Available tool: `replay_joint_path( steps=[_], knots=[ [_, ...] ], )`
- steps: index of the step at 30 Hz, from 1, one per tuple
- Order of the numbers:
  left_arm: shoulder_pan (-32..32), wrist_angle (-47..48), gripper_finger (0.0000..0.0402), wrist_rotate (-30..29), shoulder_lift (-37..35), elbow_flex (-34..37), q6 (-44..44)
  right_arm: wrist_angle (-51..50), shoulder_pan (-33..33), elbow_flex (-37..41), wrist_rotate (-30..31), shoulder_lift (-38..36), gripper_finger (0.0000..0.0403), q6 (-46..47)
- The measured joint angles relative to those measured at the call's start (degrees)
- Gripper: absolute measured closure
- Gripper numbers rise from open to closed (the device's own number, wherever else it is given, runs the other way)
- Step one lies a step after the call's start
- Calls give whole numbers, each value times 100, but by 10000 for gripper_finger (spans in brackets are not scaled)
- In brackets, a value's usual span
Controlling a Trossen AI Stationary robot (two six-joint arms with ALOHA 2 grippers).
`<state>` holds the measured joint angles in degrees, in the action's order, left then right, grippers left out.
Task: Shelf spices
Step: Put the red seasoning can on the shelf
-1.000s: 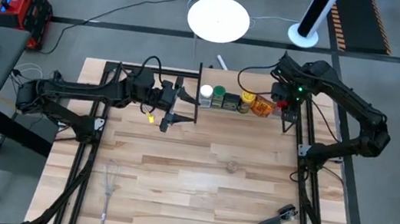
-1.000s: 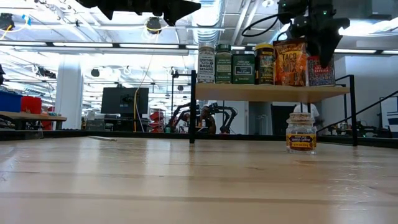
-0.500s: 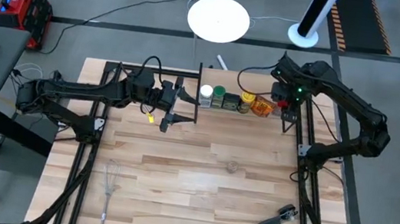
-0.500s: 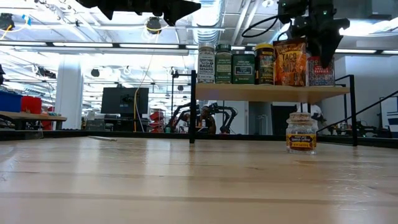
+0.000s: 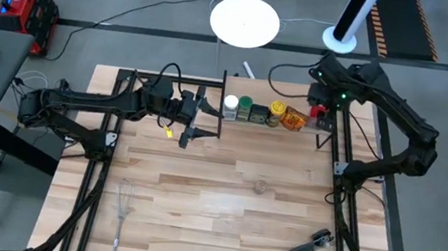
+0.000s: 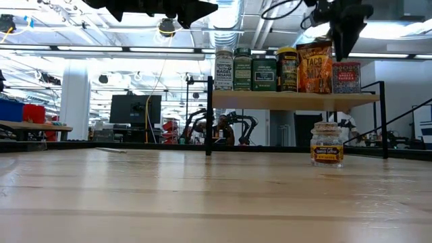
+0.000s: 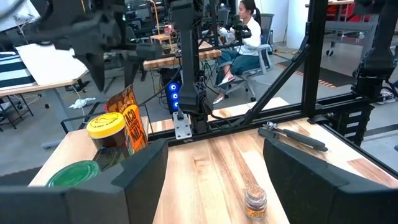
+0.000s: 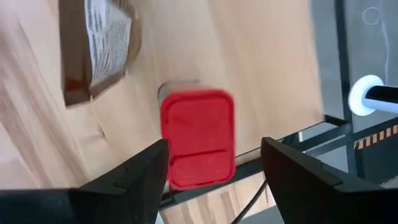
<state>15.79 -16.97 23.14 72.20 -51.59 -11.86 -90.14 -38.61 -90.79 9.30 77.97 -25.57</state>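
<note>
1. Overhead, the right gripper (image 5: 325, 94) hangs above the red tin (image 5: 322, 114) at the shelf (image 5: 262, 129) end, jaws apart, empty.
2. Low view alone shows six spices (image 6: 283, 68) upright in a row.
3. Left gripper (image 5: 192, 126), open, empty, waits beside the shelf.
4. One jar (image 6: 327, 144) stands on the bench (image 5: 223, 195).

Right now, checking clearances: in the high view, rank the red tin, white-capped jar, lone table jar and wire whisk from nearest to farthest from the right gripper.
From the right gripper:
1. Red tin, shelf's right end.
2. White-capped jar, shelf's left end.
3. Lone table jar, mid-table.
4. Wire whisk, near-left table.
</note>
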Motion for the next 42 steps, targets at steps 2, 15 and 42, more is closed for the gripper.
replay_joint_path(
  steps=[2, 15, 42],
  knots=[
    [0, 2, 146, 0, 0, 0, 0, 22, 0, -114, 0, -13, 145, 92],
    [-2, 114, 146, -40, 2, 0, -129, 12, -70, -270, 1134, -138, 272, 1826],
    [-2, 221, 146, -59, 2, 0, -87, 17, -80, -264, 432, 856, 398, 1440]
  ],
)
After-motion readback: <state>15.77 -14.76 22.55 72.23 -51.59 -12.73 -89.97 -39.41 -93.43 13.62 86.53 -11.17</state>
